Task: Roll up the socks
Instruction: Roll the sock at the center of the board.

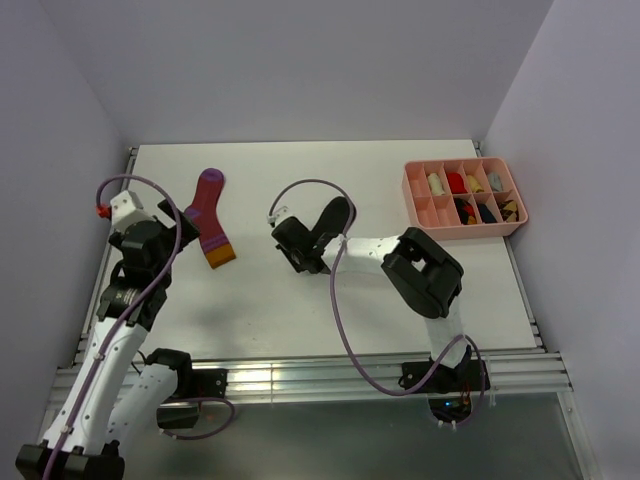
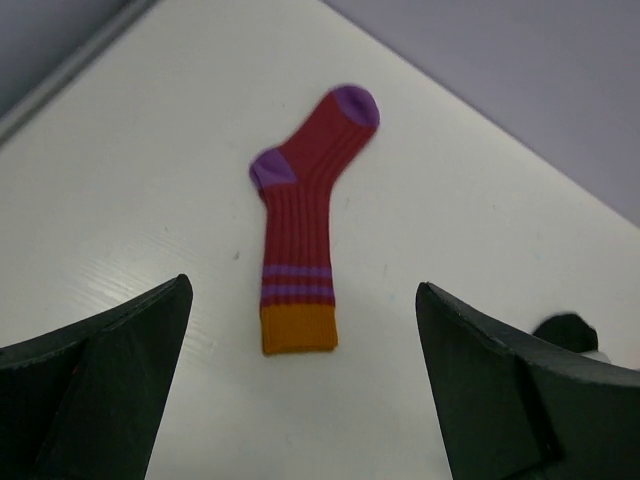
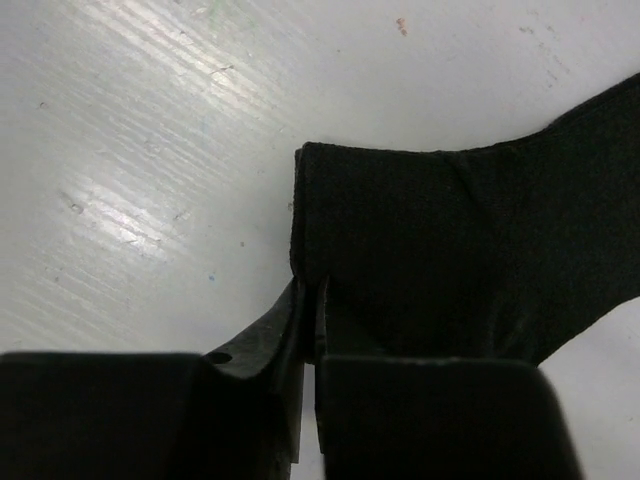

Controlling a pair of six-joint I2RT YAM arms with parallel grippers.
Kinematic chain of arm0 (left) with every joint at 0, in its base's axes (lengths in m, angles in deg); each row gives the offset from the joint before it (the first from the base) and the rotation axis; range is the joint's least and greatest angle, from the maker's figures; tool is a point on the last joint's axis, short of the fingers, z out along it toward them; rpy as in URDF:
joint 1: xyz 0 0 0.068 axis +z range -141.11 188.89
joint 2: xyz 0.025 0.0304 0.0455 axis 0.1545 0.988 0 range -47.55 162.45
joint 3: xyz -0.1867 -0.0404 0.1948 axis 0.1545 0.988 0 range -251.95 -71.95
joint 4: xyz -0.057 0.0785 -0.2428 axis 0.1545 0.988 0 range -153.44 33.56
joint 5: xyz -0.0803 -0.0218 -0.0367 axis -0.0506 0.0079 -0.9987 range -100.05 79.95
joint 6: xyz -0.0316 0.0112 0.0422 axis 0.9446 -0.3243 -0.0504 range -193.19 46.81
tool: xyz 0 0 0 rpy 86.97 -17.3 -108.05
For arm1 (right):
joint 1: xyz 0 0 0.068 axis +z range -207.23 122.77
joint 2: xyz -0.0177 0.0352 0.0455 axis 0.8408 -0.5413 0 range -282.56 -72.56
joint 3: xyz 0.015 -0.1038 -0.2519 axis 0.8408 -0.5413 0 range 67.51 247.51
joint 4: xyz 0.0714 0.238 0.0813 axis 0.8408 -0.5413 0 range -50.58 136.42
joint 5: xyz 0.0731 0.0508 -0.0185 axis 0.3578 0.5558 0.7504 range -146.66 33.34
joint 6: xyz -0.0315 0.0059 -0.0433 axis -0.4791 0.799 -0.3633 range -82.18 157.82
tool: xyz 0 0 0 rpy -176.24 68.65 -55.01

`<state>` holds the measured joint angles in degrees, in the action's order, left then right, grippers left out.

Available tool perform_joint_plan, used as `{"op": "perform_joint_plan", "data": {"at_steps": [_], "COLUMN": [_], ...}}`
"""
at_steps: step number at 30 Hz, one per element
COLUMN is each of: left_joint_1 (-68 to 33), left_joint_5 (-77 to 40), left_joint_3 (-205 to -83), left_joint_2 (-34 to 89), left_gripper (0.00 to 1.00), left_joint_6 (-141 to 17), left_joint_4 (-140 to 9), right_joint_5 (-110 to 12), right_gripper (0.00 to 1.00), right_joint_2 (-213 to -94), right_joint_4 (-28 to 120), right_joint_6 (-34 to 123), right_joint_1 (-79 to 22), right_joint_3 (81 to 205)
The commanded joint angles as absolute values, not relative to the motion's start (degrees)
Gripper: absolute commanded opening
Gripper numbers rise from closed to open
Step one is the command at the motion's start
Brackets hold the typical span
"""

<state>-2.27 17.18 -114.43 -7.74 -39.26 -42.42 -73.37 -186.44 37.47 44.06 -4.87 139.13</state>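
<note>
Pinching the hem corner of the black sock (image 3: 450, 250), the R gripper (image 3: 308, 290) is showing jaws drawn to a thin slit w/ the fabric edge right at the gap. Its own fingers (image 3: 430, 420) are blocking the sock's lower part in the wrist view, and the frame is cutting off the rest at right. From the top cam the gripper body is covering the sock's near end; only the rounded far end is poking out, approx mid on the table (image 1: 260, 310). The L gripper (image 2: 302, 288) is hovering w/ jaws wide apart, gripping nothing. The magenta sock (image 2: 300, 240) is lying flat just beyond it, at the table's left-back: purple toe & heel, two purple stripes, orange cuff. A dark blob (image 2: 565, 330) is peeking from behind one L finger, too blurred to name. The pink compartment tray (image 1: 470, 230) is sitting right-back, well apart; the small bundles inside are too tiny to ID.
</note>
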Motion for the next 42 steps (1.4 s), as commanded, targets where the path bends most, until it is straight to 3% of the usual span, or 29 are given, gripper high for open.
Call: {"op": "perform_joint_plan", "data": {"at_steps": [1,7,18,36,42], "left_joint_1": [-2.1,-3.93,-19.23,-24.77,-25.74], "left_joint_5": [6.78,-3.62,3.05,4.28,4.37], "left_joint_3": [-117.21,-114.49,-111.06,-114.4,-115.36], "left_joint_2": [-3.88,-0.18,14.58,37.52,41.22], "left_gripper": [0.99,0.95,0.89,0.76,0.63], "left_joint_6": [-37.43,-29.96,-14.24,0.9,1.69], "left_joint_4": [-42.43,-46.11,-52.71,-60.45,-61.06], "right_joint_5": [-66.97,-50.28,-23.45,-20.45,-20.01], "right_gripper": [0.01,0.0,0.0,0.0,0.0], "right_joint_2": [-189.01,-186.2,-189.18,-190.59,-190.68], "right_joint_4": [32.44,36.84,44.31,48.44,49.93], "right_joint_6": [45.02,50.2,60.49,62.34,62.86], "right_joint_1": [-4.49,-7.65,-18.28,-20.57,-21.1], "right_joint_3": [139.67,137.83,136.15,134.13,132.99]}}
